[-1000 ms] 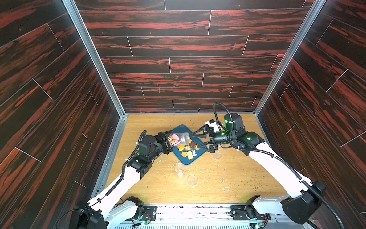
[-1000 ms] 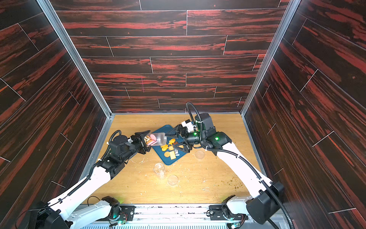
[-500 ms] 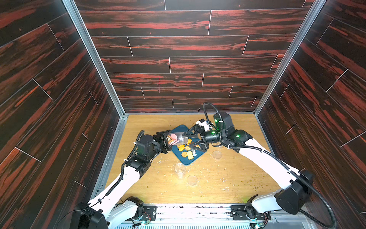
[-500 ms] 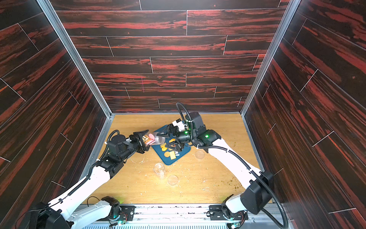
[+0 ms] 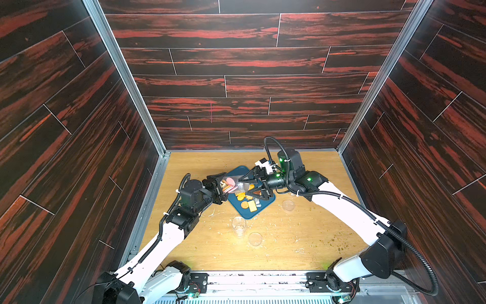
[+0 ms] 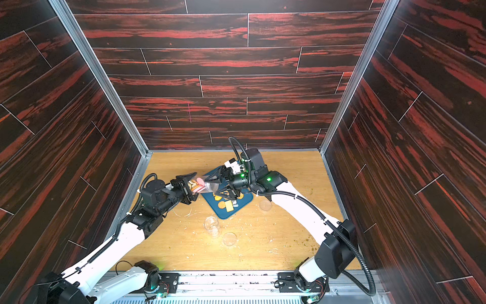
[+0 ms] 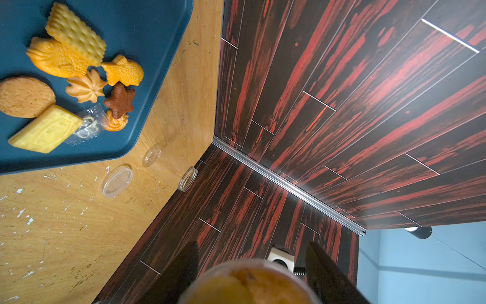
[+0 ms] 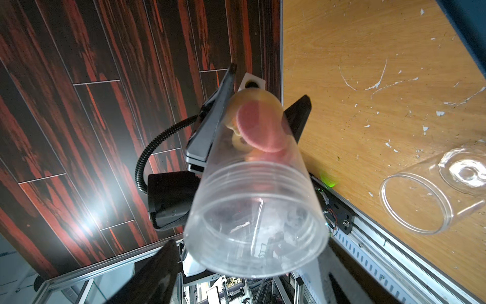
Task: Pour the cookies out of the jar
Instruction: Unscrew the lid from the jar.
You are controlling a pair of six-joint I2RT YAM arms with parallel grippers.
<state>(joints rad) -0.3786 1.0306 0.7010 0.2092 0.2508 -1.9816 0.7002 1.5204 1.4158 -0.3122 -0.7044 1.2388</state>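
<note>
A clear plastic jar (image 5: 235, 184) (image 6: 206, 185) lies nearly level above the blue tray (image 5: 263, 208), its mouth toward the right arm. My left gripper (image 5: 223, 187) (image 7: 252, 273) is shut on the jar's base (image 7: 249, 284). My right gripper (image 5: 243, 187) (image 8: 252, 265) stands open, a finger on each side of the jar's mouth (image 8: 252, 237) and close to its wall. I cannot tell whether they touch it. Pink and tan cookies (image 8: 260, 129) sit deep in the jar. More cookies (image 7: 68, 60) (image 5: 247, 201) lie on the tray.
An empty clear jar (image 5: 238, 225) (image 8: 426, 194) stands upright in front of the tray. Clear lids (image 5: 255, 239) (image 5: 288, 205) (image 7: 117, 181) lie on the wooden table. A small crinkled packet (image 7: 86, 126) rests among the cookies on the tray. Side walls stand close.
My right arm has moved left to the jar, and its fingers now straddle the mouth and have narrowed a little. The left gripper has kept the jar in place.
</note>
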